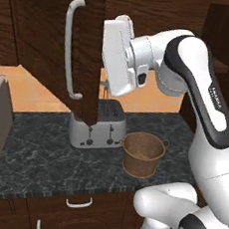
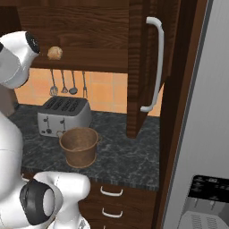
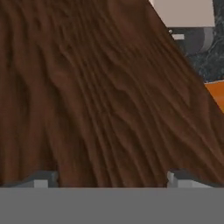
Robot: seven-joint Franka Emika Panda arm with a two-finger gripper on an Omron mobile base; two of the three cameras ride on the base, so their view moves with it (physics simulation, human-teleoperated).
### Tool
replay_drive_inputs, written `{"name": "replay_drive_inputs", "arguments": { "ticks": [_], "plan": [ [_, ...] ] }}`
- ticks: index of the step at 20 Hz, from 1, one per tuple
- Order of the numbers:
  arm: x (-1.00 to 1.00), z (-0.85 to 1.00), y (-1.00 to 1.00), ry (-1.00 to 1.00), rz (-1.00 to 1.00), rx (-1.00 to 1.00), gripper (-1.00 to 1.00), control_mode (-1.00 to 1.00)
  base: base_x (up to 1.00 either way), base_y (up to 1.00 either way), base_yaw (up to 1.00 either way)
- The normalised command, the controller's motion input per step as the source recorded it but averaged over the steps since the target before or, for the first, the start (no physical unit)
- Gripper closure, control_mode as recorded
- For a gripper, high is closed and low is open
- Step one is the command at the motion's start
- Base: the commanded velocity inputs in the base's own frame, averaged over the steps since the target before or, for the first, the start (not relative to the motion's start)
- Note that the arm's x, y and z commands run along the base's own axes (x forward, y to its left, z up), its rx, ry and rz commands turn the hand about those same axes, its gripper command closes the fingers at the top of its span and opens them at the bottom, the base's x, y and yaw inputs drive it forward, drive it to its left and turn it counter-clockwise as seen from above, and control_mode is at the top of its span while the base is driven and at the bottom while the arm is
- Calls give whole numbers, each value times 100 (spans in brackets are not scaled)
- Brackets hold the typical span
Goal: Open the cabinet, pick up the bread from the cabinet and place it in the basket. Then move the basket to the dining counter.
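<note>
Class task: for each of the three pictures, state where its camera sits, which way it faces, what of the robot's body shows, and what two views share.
Left base view: behind the arm on its left, looking forward and down at an open cabinet door.
Right base view: behind on the right, facing the bread on the shelf; white arm at left.
Hand view: on the hand, close against wood grain; open fingertips below.
Both base views share the toaster and basket.

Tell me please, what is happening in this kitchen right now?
A white robot arm is working at the cabinet, whose doors stand swung open. Its gripper is open and empty, facing a door's wood up close. The bread lies on the cabinet shelf, not yet picked up. The basket waits empty on the black worktop, beside the toaster.
</note>
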Motion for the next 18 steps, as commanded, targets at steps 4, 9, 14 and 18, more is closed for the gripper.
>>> {"name": "replay_drive_inputs", "arguments": {
  "ticks": [4, 9, 14, 18],
  "plan": [
    [-22, 0, 100, -12, 0, -5, -100, -100, 0, 0, 0],
    [10, 0, 69, -15, 0, -22, -100, -100, 0, 0, 0],
    [33, 0, 3, -13, -4, -22, -100, -100, 0, 0, 0],
    [9, -1, -82, -24, -6, -13, -100, -100, 0, 0, 0]
  ]
}}
